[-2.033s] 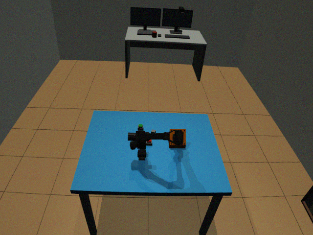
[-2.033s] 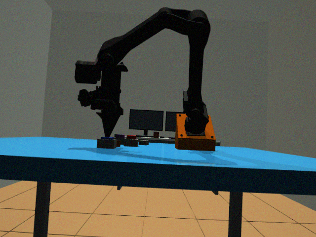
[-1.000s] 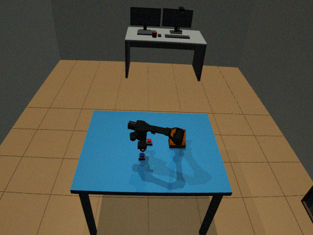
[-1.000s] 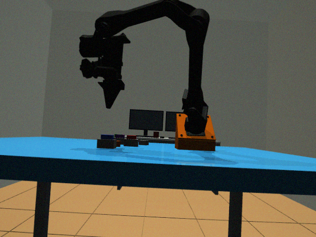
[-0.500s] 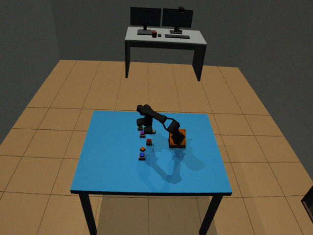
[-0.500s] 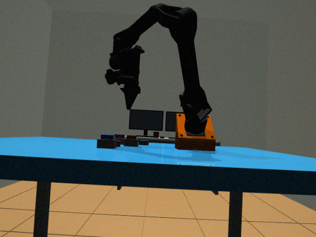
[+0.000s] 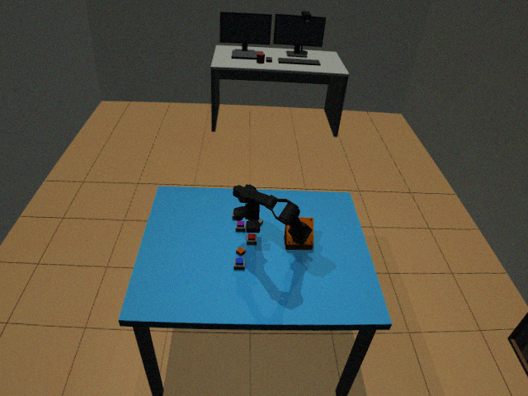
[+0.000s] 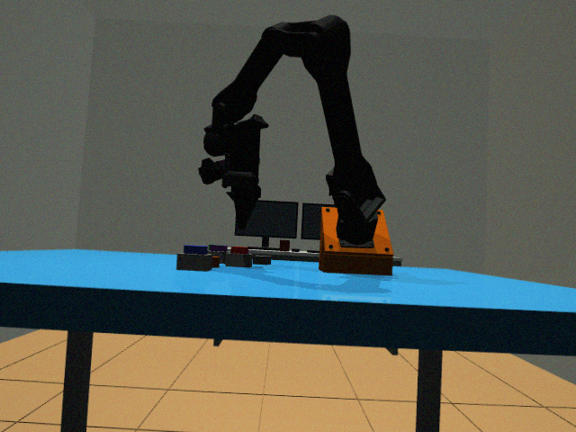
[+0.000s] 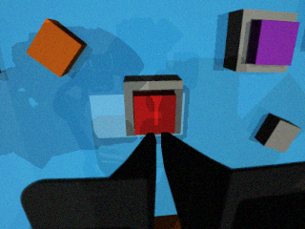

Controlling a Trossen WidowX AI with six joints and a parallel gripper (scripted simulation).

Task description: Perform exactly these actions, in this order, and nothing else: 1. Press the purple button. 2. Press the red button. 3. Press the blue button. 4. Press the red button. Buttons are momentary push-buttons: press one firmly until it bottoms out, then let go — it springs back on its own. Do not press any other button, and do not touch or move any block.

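Note:
The red button (image 7: 252, 237) (image 8: 239, 249) (image 9: 154, 112) sits in its grey housing on the blue table (image 7: 191, 289) (image 8: 116, 272). My gripper (image 7: 252, 228) (image 8: 242, 225) (image 9: 157, 139) is shut and empty. It points straight down and hangs a short way above the red button without touching it. The purple button (image 7: 240, 223) (image 8: 217, 247) (image 9: 274, 43) is on one side of the red one. The blue button (image 7: 239, 261) (image 8: 195, 249) is on the other side, out of the wrist view.
An orange block (image 7: 241, 250) (image 9: 54, 46) lies between the red and blue buttons. A small grey block (image 7: 260, 221) (image 9: 278, 134) lies near the purple button. The arm's orange base (image 7: 299, 238) (image 8: 355, 253) stands to the right of the buttons.

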